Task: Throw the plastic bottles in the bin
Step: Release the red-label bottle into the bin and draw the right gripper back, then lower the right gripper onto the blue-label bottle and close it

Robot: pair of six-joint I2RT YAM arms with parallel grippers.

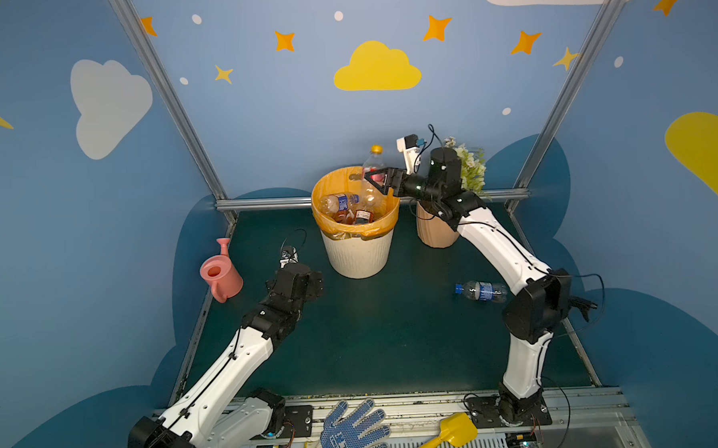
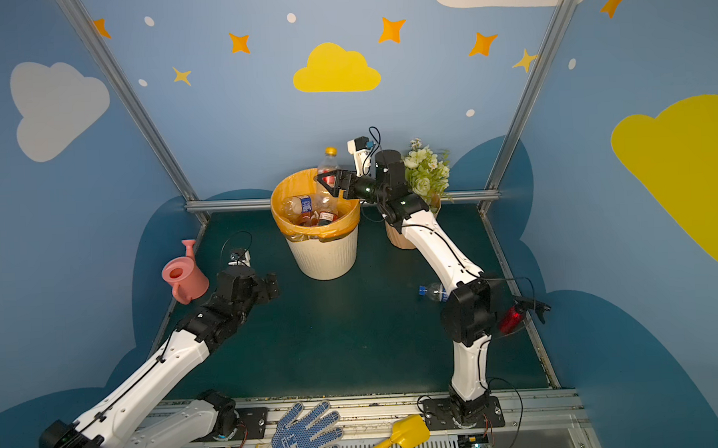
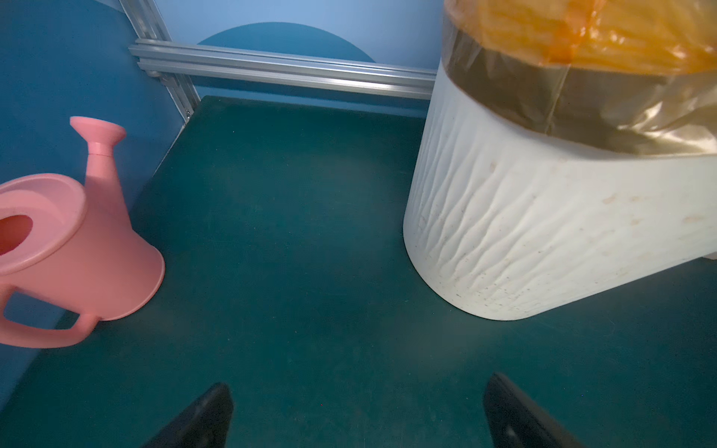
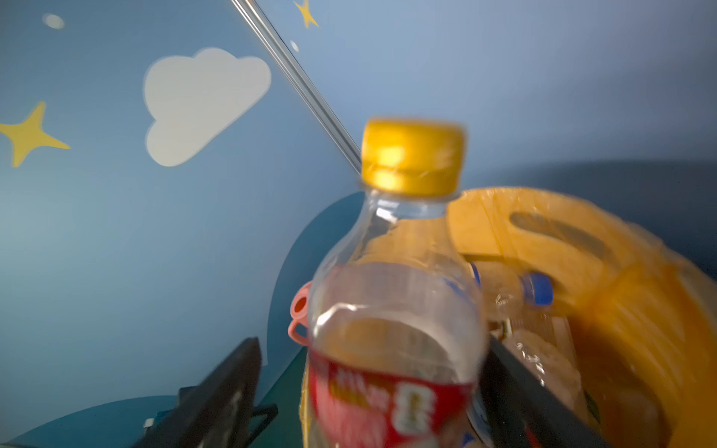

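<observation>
Front rail: a blue-dotted glove (image 1: 352,435) lies palm down, with a yellow scoop (image 1: 454,433) just beside it.
Left claw: the left gripper (image 3: 357,411) hangs released above the green mat (image 1: 374,336), its fingers wide apart with nothing between them.
Loose bottle: a blue-capped bottle (image 1: 483,291) lies on its side on the mat by the right arm's elbow, well apart from the bin.
Watering can: the pink watering can (image 1: 220,274) stands upright at the mat's left edge, near the left gripper.
Bin: the bin (image 1: 356,254) stands upright at mid-back of the mat, its orange bag (image 1: 326,185) folded over the rim.
Binned bottles: several bottles in the bin (image 1: 339,203) lie jumbled inside the bag.
Right claw: the right gripper (image 1: 375,183) reaches over the bin's far right rim with its jaws spread. In the wrist view one finger stands clear of the bottle and the other sits right against it.
Dropping bottle: the yellow-capped bottle (image 4: 395,310) has a red label and stands cap up between those jaws, its base inside the bin's mouth. It looks blurred.
Flowerpot: the peach flowerpot (image 1: 432,234) with white flowers (image 1: 471,166) stands just right of the bin, partly behind the right arm.
</observation>
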